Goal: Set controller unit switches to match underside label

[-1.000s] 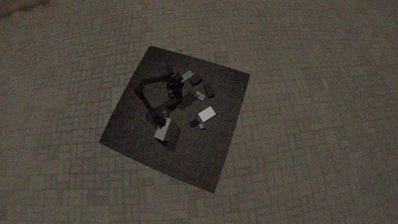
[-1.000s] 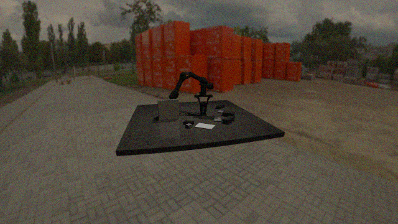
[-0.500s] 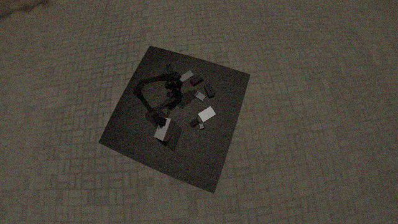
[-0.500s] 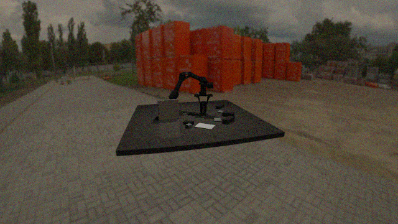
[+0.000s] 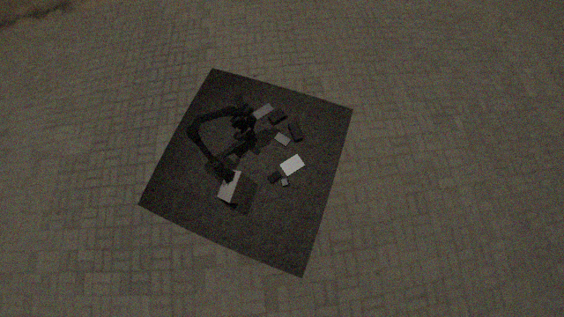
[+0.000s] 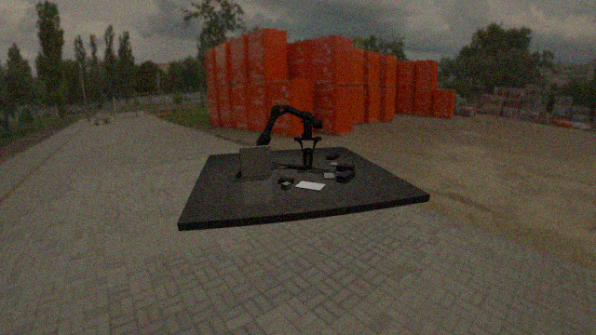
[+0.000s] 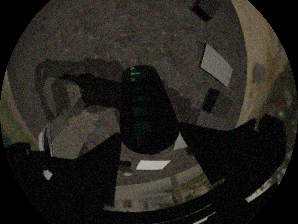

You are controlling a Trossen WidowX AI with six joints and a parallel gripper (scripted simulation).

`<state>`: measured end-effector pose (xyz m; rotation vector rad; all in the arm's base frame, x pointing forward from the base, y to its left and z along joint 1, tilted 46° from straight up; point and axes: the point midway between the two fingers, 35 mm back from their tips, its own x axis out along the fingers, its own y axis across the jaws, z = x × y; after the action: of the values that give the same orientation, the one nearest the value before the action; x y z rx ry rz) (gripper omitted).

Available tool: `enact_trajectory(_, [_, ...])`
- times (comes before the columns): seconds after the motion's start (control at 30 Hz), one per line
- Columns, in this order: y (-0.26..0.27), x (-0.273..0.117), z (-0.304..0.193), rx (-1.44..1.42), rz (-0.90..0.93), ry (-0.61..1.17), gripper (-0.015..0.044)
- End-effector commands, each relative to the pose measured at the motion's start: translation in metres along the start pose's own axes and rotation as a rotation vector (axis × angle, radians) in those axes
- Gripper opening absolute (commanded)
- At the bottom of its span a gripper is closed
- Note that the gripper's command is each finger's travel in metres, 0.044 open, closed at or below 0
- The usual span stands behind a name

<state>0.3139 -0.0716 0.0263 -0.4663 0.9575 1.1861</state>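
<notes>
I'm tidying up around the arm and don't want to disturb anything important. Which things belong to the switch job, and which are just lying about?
Job:
- controller unit with green-marked switches
- pincer working at it

Apparently lying about:
- white sheet
- tall grey panel
- small modules
</notes>
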Motion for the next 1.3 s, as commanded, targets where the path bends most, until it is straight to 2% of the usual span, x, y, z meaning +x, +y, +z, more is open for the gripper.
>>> enact_trajectory(0.0, [-0.001,0.0,0.009,-0.01,0.002,-0.003,0.0338])
enact_trajectory(1.27, [0.0,-0.01,0.04,-0.01,0.002,0.031,0.0338])
